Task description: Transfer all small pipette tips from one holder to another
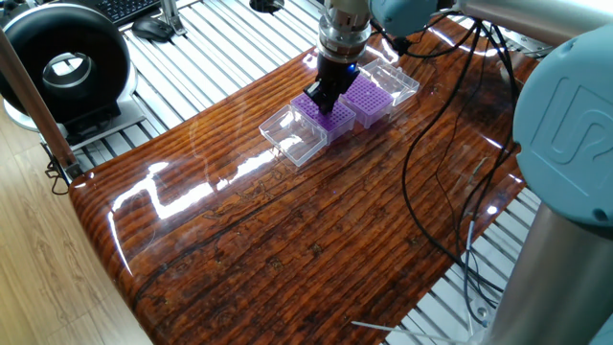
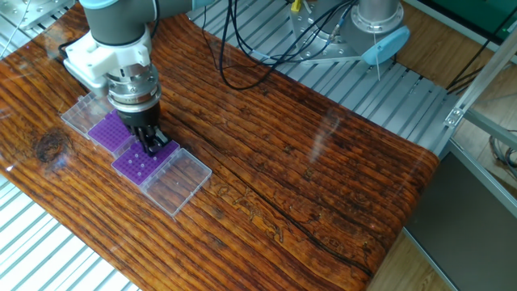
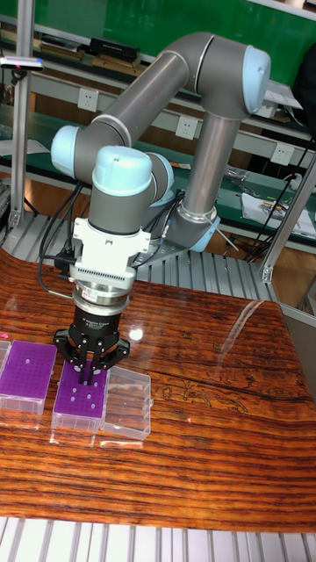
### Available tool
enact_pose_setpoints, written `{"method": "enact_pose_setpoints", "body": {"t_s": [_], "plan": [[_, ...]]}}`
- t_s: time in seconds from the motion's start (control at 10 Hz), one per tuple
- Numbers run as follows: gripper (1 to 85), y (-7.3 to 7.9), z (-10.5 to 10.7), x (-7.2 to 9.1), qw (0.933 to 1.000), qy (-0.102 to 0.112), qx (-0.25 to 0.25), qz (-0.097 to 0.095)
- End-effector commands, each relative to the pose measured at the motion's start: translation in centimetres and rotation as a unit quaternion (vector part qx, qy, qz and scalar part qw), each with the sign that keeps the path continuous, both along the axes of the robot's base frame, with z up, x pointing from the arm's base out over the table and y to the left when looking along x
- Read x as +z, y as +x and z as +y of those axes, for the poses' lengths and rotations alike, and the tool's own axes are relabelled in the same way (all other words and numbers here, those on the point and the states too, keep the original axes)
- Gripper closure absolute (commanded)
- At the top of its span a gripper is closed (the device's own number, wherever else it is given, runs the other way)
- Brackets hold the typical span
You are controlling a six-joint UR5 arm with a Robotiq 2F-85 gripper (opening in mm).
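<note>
Two purple grid racks sit side by side in clear boxes at the table's far end. My gripper [image 1: 322,103] [image 2: 153,147] [image 3: 85,379] points straight down with its fingertips over the middle of the nearer rack [image 1: 337,117] [image 2: 136,166] [image 3: 81,402]. Its dark fingers stand close together; whether they pinch anything is too small to make out. A few pale dots, the small pipette tips [image 3: 74,403], show in that rack's holes. One tip can be made out in the other rack [image 1: 370,94] [image 2: 108,131] [image 3: 26,372].
Each box has its clear lid folded open flat: one [image 1: 290,134] [image 2: 178,179] [image 3: 128,404] toward the table's middle, the other [image 1: 398,79] [image 2: 81,111] at the far side. Black cables [image 1: 431,144] trail over the wooden table [image 1: 287,240]. Metal slats surround it.
</note>
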State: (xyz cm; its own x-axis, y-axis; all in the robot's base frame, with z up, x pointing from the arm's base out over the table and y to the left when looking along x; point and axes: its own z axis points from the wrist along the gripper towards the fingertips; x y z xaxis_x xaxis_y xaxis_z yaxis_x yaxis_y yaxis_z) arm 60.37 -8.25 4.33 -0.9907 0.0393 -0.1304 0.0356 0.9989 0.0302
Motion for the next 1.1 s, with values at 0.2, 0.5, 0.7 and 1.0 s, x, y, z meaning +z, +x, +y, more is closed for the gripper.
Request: {"method": "enact_pose_setpoints", "body": {"t_s": [0.2,0.5,0.7,1.0], "plan": [[70.0,0.06,0.03,0.23,1.0000,0.004,-0.008,-0.002],[70.0,0.33,0.21,0.23,0.9999,0.007,-0.009,-0.007],[70.7,0.45,0.59,0.27,0.9999,0.008,-0.011,-0.009],[72.7,0.53,0.55,0.22,0.9999,0.008,-0.011,-0.011]]}}
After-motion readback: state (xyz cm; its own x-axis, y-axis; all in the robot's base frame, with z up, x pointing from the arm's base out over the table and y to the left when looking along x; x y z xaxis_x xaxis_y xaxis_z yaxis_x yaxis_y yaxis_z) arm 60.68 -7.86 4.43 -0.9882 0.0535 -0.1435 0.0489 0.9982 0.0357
